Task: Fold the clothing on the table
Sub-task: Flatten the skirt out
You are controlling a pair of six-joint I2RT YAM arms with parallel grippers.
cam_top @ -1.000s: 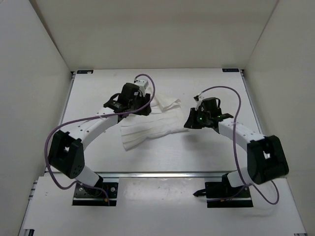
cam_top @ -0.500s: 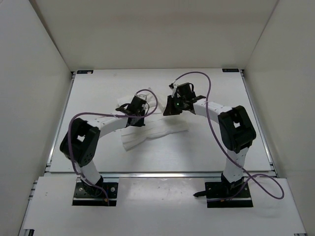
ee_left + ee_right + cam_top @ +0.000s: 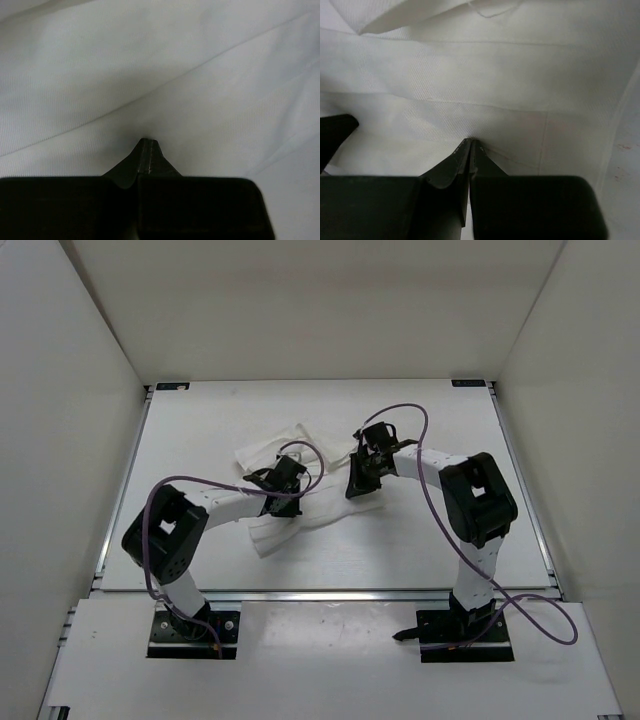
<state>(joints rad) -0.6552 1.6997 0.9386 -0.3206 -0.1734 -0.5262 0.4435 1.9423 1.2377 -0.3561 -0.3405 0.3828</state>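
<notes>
The clothing [image 3: 325,508] is a white thin garment lying crumpled in the middle of the table [image 3: 200,420], with one flap spread toward the back left [image 3: 262,452]. My left gripper [image 3: 283,483] is low on its left half. The left wrist view shows the left gripper [image 3: 148,141] shut, its tips pinching the fabric [image 3: 150,75], which creases away from them. My right gripper [image 3: 358,483] is down on the garment's right part. In the right wrist view the right gripper [image 3: 471,141] is shut on the cloth [image 3: 495,75], and folds radiate from its tips.
White enclosure walls stand on three sides of the table. A metal rail [image 3: 330,592] runs along the near edge, and black brackets [image 3: 170,386] [image 3: 470,383] mark the far corners. Purple cables [image 3: 400,410] loop over both arms.
The right gripper swung in from the bare table at the right onto the clothing. The left gripper came nearer and lower. Both have shut on the cloth, and a flap now lies toward the back left.
</notes>
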